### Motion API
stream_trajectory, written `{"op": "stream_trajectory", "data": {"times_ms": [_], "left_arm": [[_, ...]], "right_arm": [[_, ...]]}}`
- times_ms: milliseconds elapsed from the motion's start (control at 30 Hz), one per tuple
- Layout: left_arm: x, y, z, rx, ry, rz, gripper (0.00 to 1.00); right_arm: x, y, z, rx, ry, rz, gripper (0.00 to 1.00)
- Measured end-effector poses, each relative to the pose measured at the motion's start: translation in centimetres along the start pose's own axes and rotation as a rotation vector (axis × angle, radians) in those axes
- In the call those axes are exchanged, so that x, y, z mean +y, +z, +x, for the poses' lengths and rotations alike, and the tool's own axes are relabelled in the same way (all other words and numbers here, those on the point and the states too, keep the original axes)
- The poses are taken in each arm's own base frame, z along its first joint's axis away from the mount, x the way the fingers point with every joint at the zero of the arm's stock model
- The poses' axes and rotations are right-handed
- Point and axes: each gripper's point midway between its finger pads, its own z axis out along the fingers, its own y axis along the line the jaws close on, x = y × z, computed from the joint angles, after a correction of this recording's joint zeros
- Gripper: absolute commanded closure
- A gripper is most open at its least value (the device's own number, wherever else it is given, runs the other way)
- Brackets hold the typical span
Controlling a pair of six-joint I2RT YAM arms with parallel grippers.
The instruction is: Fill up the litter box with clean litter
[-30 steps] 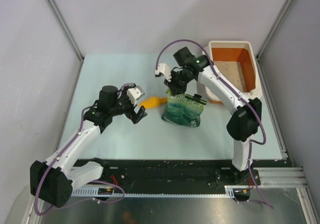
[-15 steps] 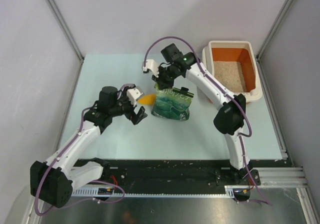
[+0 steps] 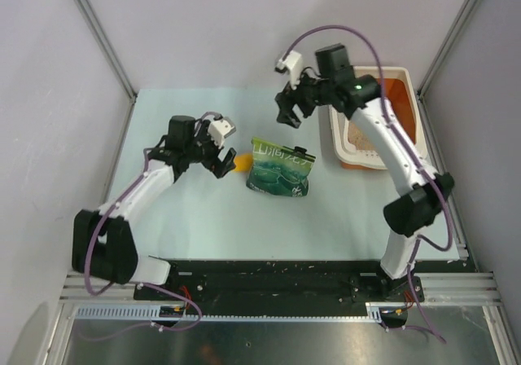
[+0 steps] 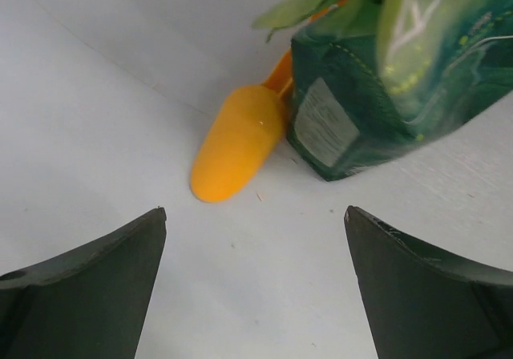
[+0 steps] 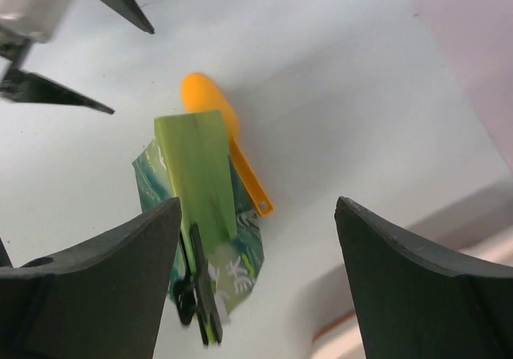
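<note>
The litter box (image 3: 361,164), orange with a white rim, stands at the back right with pale clean litter (image 3: 358,141) inside; my right arm crosses over it. The green bag (image 3: 279,178) rests on the table by itself, its clipped top (image 5: 196,175) below my right gripper (image 3: 289,112), which hangs open and empty above it (image 5: 258,201). An orange scoop (image 3: 238,163) lies against the bag's left side (image 4: 236,147). My left gripper (image 3: 218,157) is open just short of the scoop's bowl (image 4: 255,211), with nothing between its fingers.
The bag (image 4: 393,70) partly covers the scoop's handle. Grey enclosure walls with aluminium posts close in the table on the left, back and right. The black rail with both arm bases runs along the near edge (image 3: 269,279).
My right gripper opened, released the bag and rose back toward the litter box. The bag now rests on the table. My left gripper moved forward toward the scoop.
</note>
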Motion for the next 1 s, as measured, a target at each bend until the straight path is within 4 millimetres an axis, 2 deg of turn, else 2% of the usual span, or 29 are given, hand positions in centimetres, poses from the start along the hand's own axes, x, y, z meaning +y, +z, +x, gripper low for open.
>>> {"op": "stream_trajectory", "data": {"times_ms": [100, 167, 300, 467, 567, 667, 800, 1000], "left_arm": [[1.2, 2.1, 0.3, 0.028, 0.027, 0.031, 0.04], [1.7, 3.7, 0.7, 0.046, 0.042, 0.066, 0.04], [2.5, 6.8, 1.7, 0.076, 0.053, 0.125, 0.05], [3.3, 10.1, 2.6, 0.098, 0.048, 0.178, 0.09], [3.6, 11.6, 3.4, 0.113, 0.032, 0.201, 0.11], [3.3, 12.4, 4.4, 0.131, 0.015, 0.221, 0.13], [2.9, 12.5, 5.2, 0.156, -0.002, 0.236, 0.19], [2.9, 12.3, 5.7, 0.193, -0.021, 0.224, 0.21]], "right_arm": [[-0.4, -3.8, -0.9, -0.052, 0.016, 0.055, 0.17], [0.3, -5.5, -0.5, -0.060, 0.022, 0.063, 0.16], [0.7, -7.4, 2.7, -0.023, 0.091, 0.057, 0.17], [-1.1, -8.7, 7.7, 0.052, 0.217, 0.109, 0.17], [-1.5, -9.4, 9.2, 0.069, 0.249, 0.128, 0.17], [-0.5, -9.9, 9.7, 0.073, 0.244, 0.100, 0.17], [1.5, -10.0, 10.6, 0.094, 0.214, 0.029, 0.17], [2.2, -9.4, 11.5, 0.120, 0.194, -0.016, 0.17]]}}
